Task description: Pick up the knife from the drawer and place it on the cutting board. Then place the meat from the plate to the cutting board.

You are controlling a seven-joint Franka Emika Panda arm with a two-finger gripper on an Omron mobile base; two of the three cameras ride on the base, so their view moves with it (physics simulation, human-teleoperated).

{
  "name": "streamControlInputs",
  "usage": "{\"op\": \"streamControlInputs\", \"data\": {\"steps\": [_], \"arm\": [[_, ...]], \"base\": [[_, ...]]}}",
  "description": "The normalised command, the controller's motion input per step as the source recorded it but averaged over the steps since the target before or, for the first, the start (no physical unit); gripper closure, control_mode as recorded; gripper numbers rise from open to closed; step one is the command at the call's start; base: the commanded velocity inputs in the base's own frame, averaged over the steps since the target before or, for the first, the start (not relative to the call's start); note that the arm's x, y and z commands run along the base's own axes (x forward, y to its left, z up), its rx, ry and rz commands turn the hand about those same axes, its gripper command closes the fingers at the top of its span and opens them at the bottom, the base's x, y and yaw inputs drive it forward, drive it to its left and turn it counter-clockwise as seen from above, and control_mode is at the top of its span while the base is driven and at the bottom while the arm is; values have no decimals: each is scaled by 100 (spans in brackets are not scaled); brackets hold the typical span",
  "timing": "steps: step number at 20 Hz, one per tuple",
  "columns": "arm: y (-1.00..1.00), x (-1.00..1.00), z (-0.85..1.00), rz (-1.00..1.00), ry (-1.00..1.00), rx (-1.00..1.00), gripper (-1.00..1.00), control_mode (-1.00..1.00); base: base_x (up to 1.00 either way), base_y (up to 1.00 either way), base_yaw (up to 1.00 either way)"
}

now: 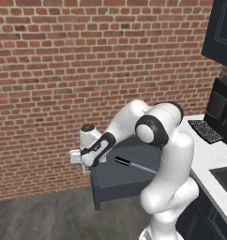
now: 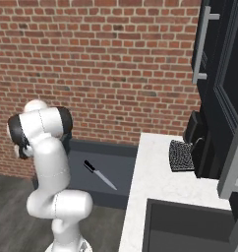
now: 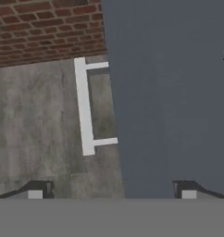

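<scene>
- While the arm folds over from the lower right of the left base view, its elbow high, the hand reaches down and left to the near front edge of the pulled-out drawer (image 1: 116,180). The gripper (image 1: 77,157) hangs there, its jaws hard to read here.
- In the right base view, the knife (image 2: 99,174) lies flat inside the drawer (image 2: 116,165), black handle to the far left, blade pointing near right, left of the white counter (image 2: 163,179).
- In the hand view, the gripper (image 3: 111,190) stands spread wide and empty, one fingertip over the floor, the other over the drawer (image 3: 169,92). The silver bar handle (image 3: 84,106) lies between them, untouched.
</scene>
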Motion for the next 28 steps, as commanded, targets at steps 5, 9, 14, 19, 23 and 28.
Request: {"op": "streamControlInputs", "data": {"steps": [5,9,14,19,23,28], "arm": [[4,5,100,-13,-2,0,-100,-100],[-92,0,100,-18,5,0,-100,-100],[-100,0,85,-13,24,-5,-100,-100],[-100,2,13,-2,25,-11,-100,-100],[-100,2,-18,4,18,-12,-100,-100],[-100,0,-50,25,11,-7,-100,-100]], "base": [[0,0,0],[0,0,0],[0,0,0],[0,0,0],[0,0,0],[0,0,0]]}}
